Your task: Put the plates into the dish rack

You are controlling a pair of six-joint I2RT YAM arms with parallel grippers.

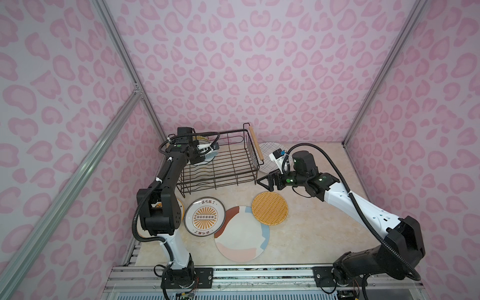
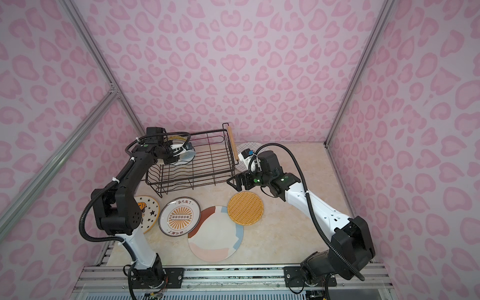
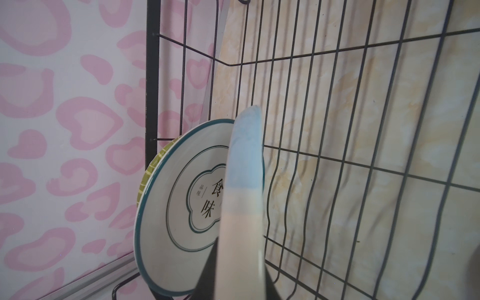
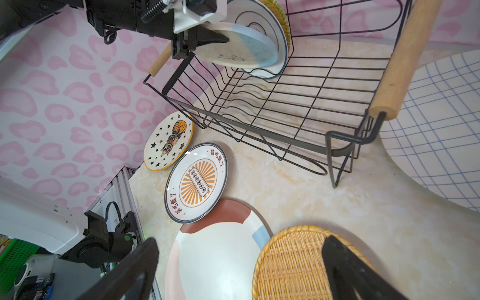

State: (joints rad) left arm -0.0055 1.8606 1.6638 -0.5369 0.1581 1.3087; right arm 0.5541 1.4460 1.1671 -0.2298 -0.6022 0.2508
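Pink-walled tabletop (image 1: pixel 311 207): left end effector (image 4: pixel 215 39) clamps blue-cream plate (image 4: pixel 249 49); misaligned lowering could clip the racked plate (image 3: pixel 176 202); right end effector (image 1: pixel 264 184) gapes.

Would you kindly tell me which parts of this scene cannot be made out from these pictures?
Star plate: in a top view, mostly hidden under the left arm.
Yellow-green weave plate: left wrist view, only a rim sliver behind the flower-outline plate.
Blue-cream plate: left wrist view, edge-on and blurred, face unseen.
Grid plate: right wrist view, cut off by the frame edge.
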